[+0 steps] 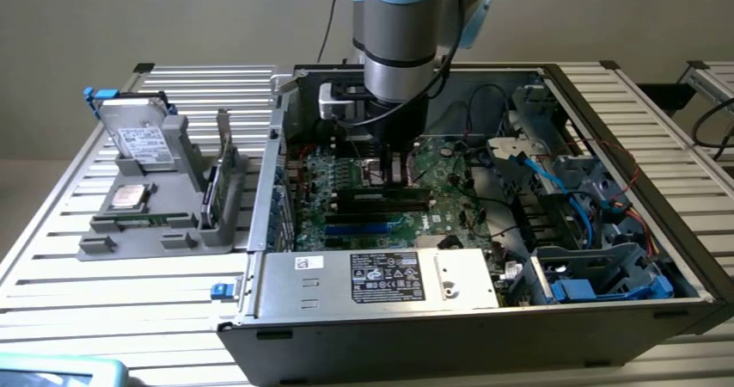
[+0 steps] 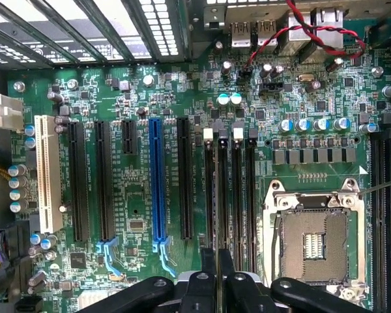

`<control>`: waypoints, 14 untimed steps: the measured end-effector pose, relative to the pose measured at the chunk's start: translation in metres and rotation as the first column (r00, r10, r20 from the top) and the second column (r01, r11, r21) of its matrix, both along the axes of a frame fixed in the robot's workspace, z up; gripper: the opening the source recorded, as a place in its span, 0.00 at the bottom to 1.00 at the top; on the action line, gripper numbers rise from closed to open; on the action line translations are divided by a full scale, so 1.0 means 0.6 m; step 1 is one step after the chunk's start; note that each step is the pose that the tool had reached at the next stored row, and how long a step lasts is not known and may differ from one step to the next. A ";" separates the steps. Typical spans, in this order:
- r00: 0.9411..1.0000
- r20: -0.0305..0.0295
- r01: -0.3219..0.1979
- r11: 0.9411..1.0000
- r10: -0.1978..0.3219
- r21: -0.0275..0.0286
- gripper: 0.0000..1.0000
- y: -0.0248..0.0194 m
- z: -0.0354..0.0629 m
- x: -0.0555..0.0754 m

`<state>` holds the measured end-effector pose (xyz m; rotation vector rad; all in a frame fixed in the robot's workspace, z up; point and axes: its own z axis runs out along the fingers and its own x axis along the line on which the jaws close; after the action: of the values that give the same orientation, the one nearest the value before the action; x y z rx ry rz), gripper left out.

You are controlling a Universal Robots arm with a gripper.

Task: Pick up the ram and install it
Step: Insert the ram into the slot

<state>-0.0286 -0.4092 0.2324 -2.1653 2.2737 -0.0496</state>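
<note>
**Item 1, gripper** (image 2: 218, 270) (image 1: 396, 183): jaws clenching narrowly on a thin dark strip, which is reading as the ram.

**Item 2, the ram** (image 2: 221, 195): standing edge-on between the fingertips (image 2: 208, 264), lining up with one of the four memory slots (image 2: 238, 189) just beside the CPU socket (image 2: 313, 244). Whether it is seating in the slot is not showing. The neighbouring slots on either side are lying low and bare, leaving narrow room along its faces.

**Item 3, CPU socket**: sitting open in its metal frame, apart from the fingers. A pale thin line is crossing one corner; what it is cannot be made out.

**Item 4, blue expansion slot** (image 2: 158, 182): lying beyond the memory slots from the CPU socket, with black slots beside it and a white slot (image 2: 47, 173) farther off.

**Item 5, red-and-black twisted wire** (image 2: 313, 32): looping over the rear ports, well apart from the CPU socket.

**Item 6, case** (image 1: 459, 344): walls enclosing the board on all sides. The arm is covering the CPU socket area in the exterior view, while the power supply (image 1: 379, 275) is hiding the board's near edge.

**Item 7, gray tray** (image 1: 126, 232): resting outside the case, well apart from the CPU socket, on the exterior view's left.
</note>
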 end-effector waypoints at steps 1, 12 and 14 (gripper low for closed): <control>1.000 0.000 -0.004 1.000 0.004 0.000 0.13 0.0004 0.000 0.000; 1.000 0.002 -0.028 1.000 0.028 0.000 0.13 0.0018 -0.003 -0.002; 1.000 0.002 -0.028 1.000 0.028 0.000 0.13 0.0016 -0.004 -0.002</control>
<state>-0.0297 -0.4083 0.2298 -2.1961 2.2415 -0.0513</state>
